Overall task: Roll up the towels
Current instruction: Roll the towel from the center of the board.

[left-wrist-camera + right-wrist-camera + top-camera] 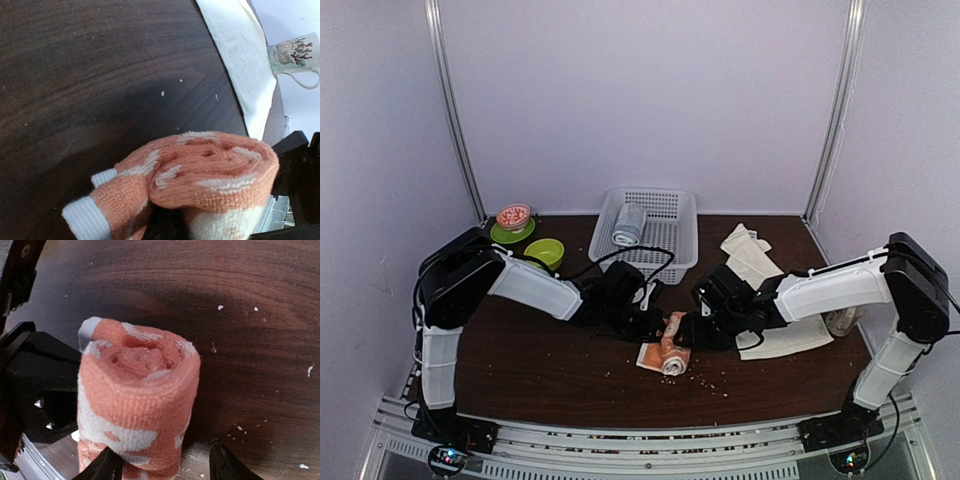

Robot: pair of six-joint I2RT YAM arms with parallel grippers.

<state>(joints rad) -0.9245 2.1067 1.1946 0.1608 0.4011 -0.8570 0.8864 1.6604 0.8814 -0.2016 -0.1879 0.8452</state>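
Salmon-orange towel (672,352) roll lies lengthwise, axis running near-to-far.

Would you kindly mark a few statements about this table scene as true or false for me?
1. The salmon-orange towel is wound into a roll. True.
2. The cream towel is rolled up as well. False: it lies spread out flat on the right side of the table.
3. A grey-blue rolled towel lies in the white basket. True.
4. The green bowl sits inside the basket. False: it stands on the table to the left of the basket.
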